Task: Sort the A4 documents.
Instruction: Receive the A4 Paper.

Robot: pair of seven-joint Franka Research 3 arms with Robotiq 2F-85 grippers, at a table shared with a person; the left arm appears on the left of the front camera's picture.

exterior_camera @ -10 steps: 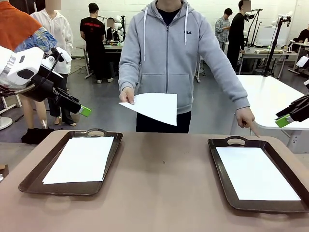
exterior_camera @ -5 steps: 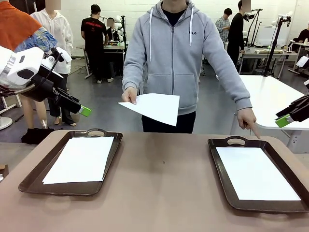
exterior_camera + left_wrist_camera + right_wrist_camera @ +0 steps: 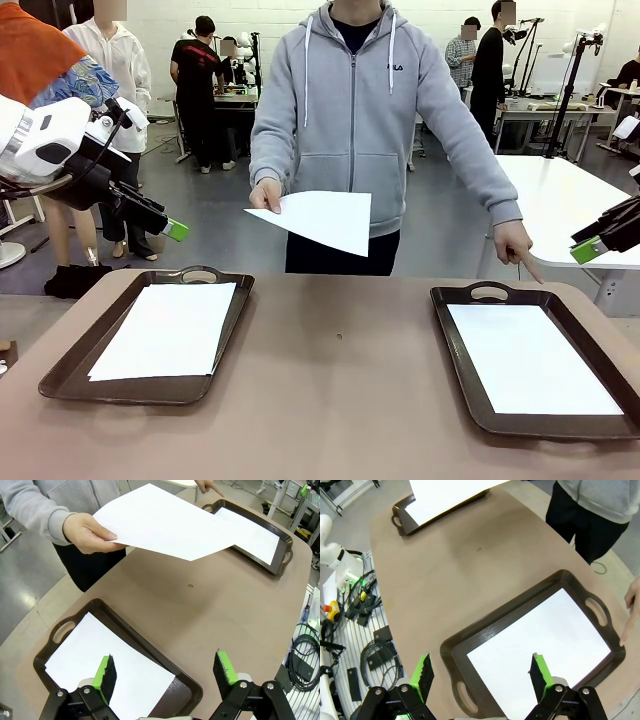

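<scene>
A person across the table holds one white A4 document out over the far edge in one hand. The other hand points down at the right dark brown tray. A sheet lies flat in that tray, and another sheet lies in the left tray. My left gripper hangs open above the left tray, holding nothing. In the left wrist view that gripper sits over the left tray's sheet, with the held sheet ahead. My right gripper is open above the right tray's sheet.
Bare brown tabletop lies between the two trays. Cables and boxes lie on a metal frame beside the table's near side. Another white table stands behind at the right, with other people farther back.
The person has shifted slightly and the held sheet has moved a little. Both arms and both tray sheets are as they were.
</scene>
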